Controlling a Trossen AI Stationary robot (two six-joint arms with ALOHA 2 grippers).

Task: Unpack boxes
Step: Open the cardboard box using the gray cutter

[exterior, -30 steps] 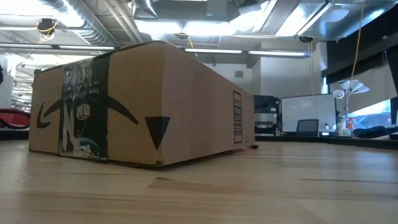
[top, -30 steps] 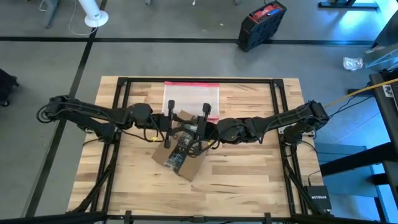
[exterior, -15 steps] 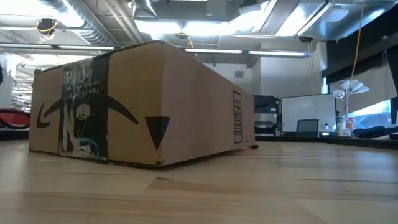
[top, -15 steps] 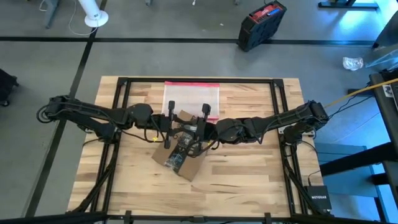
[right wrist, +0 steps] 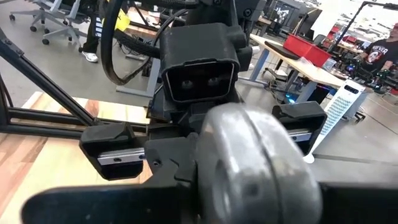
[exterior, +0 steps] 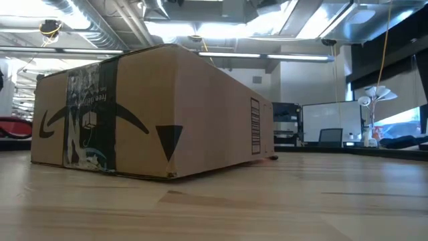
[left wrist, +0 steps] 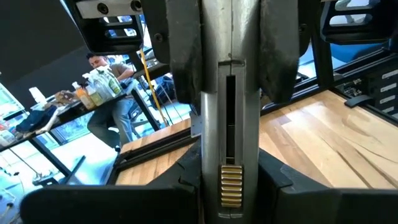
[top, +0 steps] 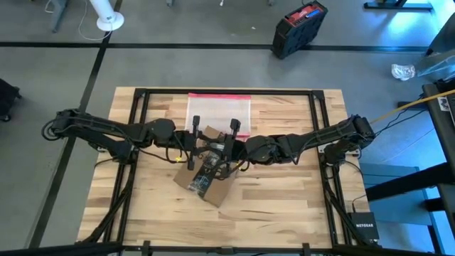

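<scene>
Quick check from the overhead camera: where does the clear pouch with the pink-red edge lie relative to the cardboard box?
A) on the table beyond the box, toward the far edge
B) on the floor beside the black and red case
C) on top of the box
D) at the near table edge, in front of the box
A: in the high view the clear pouch lies flat on the table between the cardboard box and the far edge.

Overhead and table-level views share the box [top: 207,176]
</scene>
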